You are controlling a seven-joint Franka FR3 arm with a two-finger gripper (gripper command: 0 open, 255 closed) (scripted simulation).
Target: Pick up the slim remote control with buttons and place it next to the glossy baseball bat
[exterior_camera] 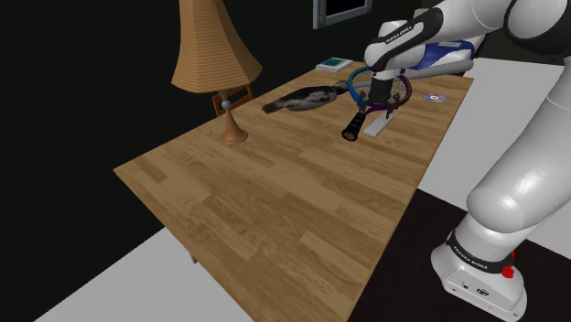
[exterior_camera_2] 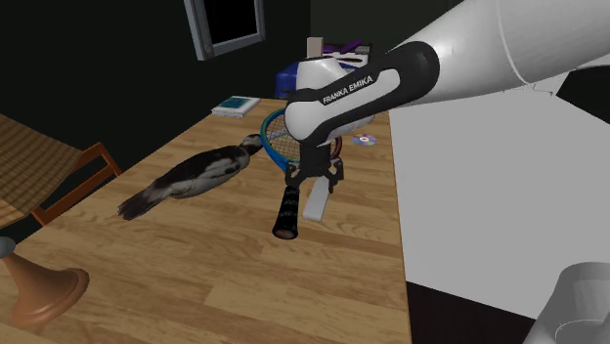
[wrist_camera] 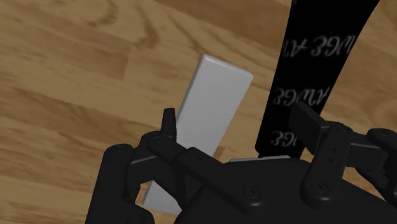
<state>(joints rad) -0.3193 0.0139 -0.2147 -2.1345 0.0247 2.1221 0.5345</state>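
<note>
Shoulder view: the gripper (exterior_camera: 375, 108) is hovering over the pale slab remote (exterior_camera: 375, 127) on the surface (exterior_camera: 274, 210), with the bird (exterior_camera: 302, 99) at ten o'clock.

Second exterior view: the remote (exterior_camera_2: 318, 202) is lying beside a racket handle (exterior_camera_2: 286, 213).

Wrist view: the fingers (wrist_camera: 168, 124) are standing apart, holding nothing. The step looks like the reach; the next move calls for lowering and closing on the remote alone.

The remote (wrist_camera: 213, 118) is plain pale grey. The racket (exterior_camera: 356, 123) has a blue rim and a black grip with pale lettering. The counter (exterior_camera: 274, 210) is light brown wood grain. The claw (exterior_camera_2: 313, 178) is black; the lamp (exterior_camera: 212, 46) orange-brown; the arm (exterior_camera: 512, 183) white with dark joints.
</note>
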